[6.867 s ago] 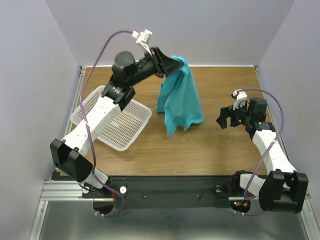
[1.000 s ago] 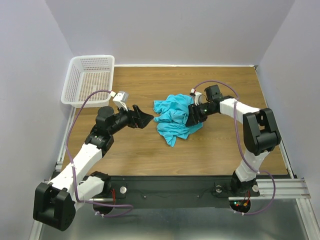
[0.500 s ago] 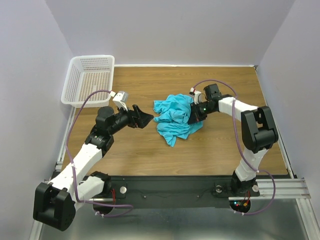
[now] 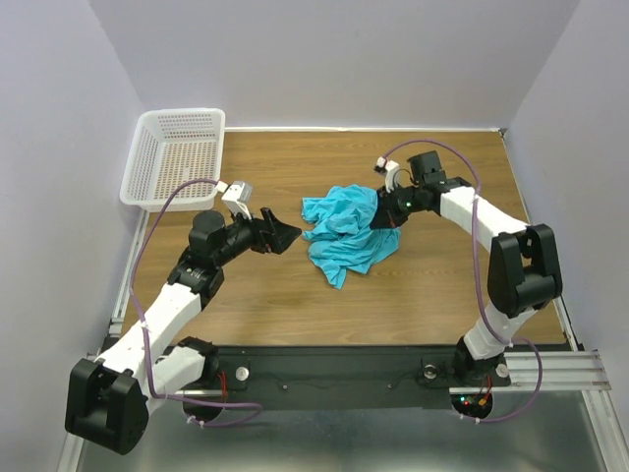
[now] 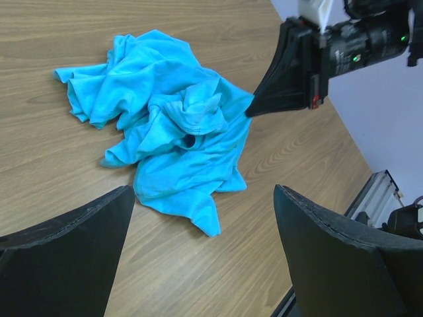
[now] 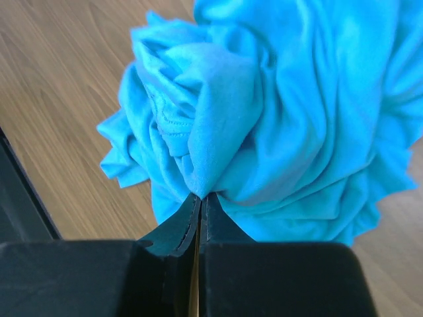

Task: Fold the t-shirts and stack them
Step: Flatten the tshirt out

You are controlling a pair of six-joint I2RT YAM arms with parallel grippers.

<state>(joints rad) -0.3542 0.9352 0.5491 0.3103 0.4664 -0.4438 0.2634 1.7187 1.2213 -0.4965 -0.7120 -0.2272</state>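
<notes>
The turquoise t-shirt [image 4: 342, 232] lies crumpled in a heap on the wooden table, mid-right. My right gripper [image 4: 377, 218] is at its right edge, shut on a pinched fold of the cloth. The right wrist view shows the fold [image 6: 218, 99] rising straight out of the closed tips of that gripper [image 6: 201, 196]. My left gripper [image 4: 286, 236] hovers just left of the heap, open and holding nothing. In the left wrist view the t-shirt [image 5: 165, 125] lies ahead of the left gripper [image 5: 203, 191], and the right gripper [image 5: 255, 109] bites its far edge.
A white mesh basket [image 4: 183, 114] stands at the table's back left corner. Bare wood table [image 4: 275, 157] surrounds the heap. The arm bases and a black rail run along the near edge [image 4: 334, 359].
The right gripper has shut on a fold of the t-shirt, having moved in leftward to the heap. The left arm has come down and let go of the t-shirt.
</notes>
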